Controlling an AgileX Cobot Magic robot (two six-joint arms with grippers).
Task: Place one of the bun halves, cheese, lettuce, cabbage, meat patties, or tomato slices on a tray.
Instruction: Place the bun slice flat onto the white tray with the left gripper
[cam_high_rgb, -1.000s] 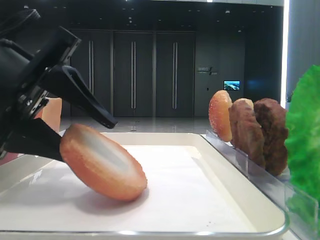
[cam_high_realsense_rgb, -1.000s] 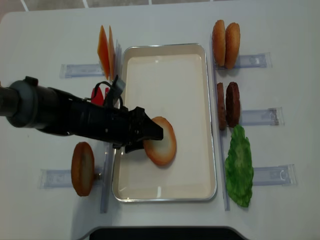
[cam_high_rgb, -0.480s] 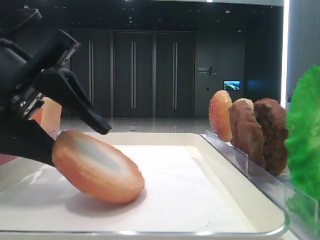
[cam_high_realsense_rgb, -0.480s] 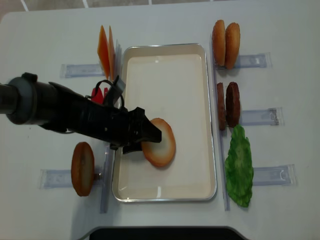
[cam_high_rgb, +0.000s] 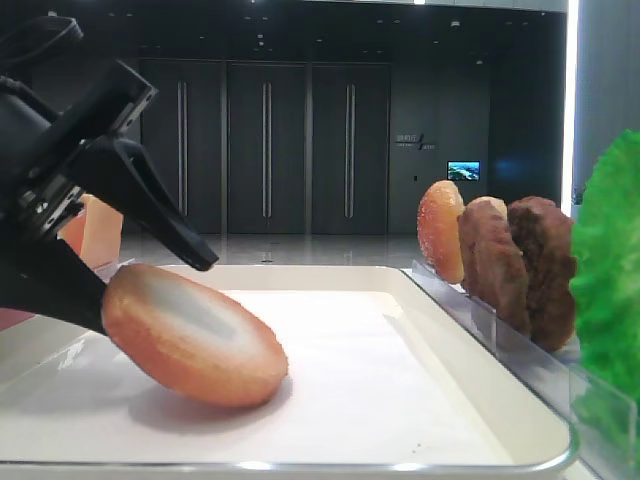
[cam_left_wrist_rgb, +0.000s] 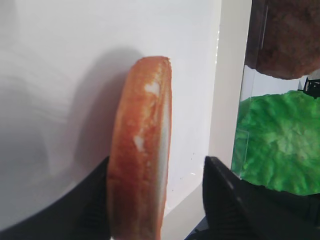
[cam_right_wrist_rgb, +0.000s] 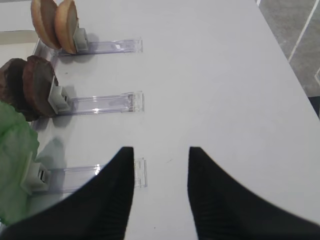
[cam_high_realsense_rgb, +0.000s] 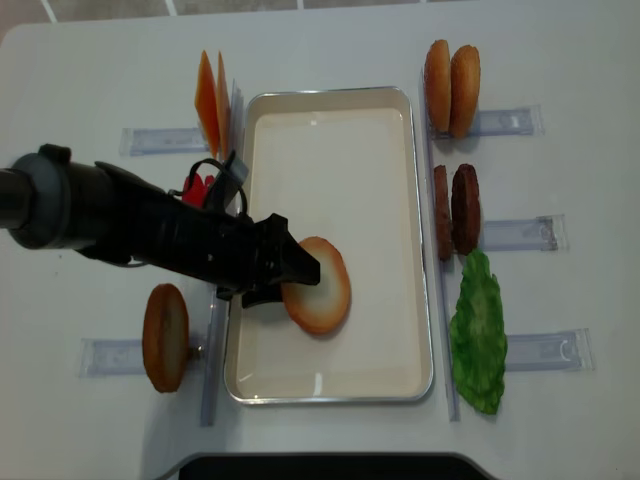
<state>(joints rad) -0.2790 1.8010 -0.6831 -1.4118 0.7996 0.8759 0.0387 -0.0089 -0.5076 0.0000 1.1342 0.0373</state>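
Note:
A bun half (cam_high_realsense_rgb: 322, 290) rests tilted on the white tray (cam_high_realsense_rgb: 330, 130), cut face up in the side view (cam_high_rgb: 190, 335). My left gripper (cam_high_realsense_rgb: 290, 282) reaches in from the left and straddles it. In the left wrist view the bun half (cam_left_wrist_rgb: 142, 150) leans on one finger, and a clear gap separates it from the other finger (cam_left_wrist_rgb: 220, 190), so the jaws are open. My right gripper (cam_right_wrist_rgb: 161, 150) hangs open over bare table with nothing between its fingers.
Right of the tray stand two more bun halves (cam_high_realsense_rgb: 450, 75), two meat patties (cam_high_realsense_rgb: 455, 208) and lettuce (cam_high_realsense_rgb: 478, 335) in clear holders. To the tray's left are cheese slices (cam_high_realsense_rgb: 210, 100), a red tomato piece (cam_high_realsense_rgb: 200, 188) and another bun half (cam_high_realsense_rgb: 165, 337).
My left gripper and the bun half have shifted slightly left across the tray, and the bun half sits a little lower. The jaws' width looks the same.

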